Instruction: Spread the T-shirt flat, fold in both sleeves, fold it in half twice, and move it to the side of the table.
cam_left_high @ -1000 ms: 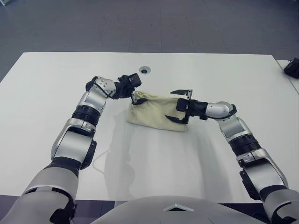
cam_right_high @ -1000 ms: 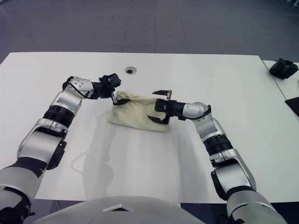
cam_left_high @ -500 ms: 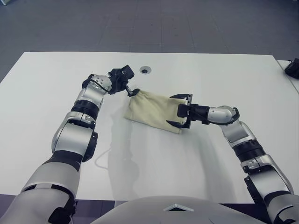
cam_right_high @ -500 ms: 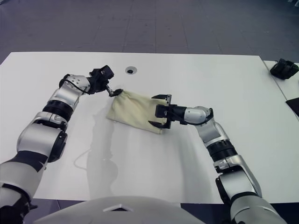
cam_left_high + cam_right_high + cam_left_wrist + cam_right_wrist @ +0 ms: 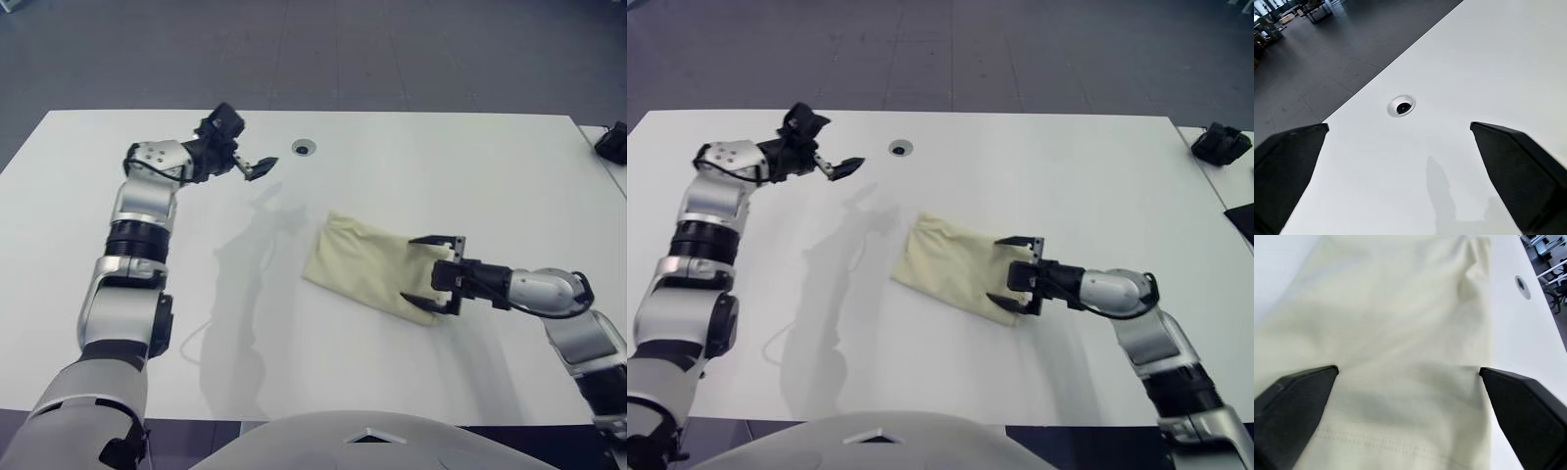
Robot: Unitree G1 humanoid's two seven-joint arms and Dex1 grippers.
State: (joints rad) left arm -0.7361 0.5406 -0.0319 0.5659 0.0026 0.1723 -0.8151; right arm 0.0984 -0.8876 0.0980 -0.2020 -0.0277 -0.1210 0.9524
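Head view: a folded pale T-shirt [image 5: 367, 272] is seen at 4 o'clock of the table's [image 5: 470, 157] middle, its 3 o'clock edge straddled by the wide-spread right gripper [image 5: 419, 269], nothing pinched. Left wrist view: the left gripper [image 5: 1400, 166] is held wide, empty. Right wrist view: soft, light cloth; all layers are probably best pinched together at the hem.

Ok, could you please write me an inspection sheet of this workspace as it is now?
Surface: white table, one round grommet hole at its far side.
Job's things: pale yellow T-shirt, folded, lying right of centre.
Clutter: black object on the neighbouring table, far right.
Grippers: left gripper open, above the table near the hole; right gripper open, fingers astride the T-shirt's right edge.
Cables: thin pale line at front left, only a shadow.
Surroundings: grey tiled floor.
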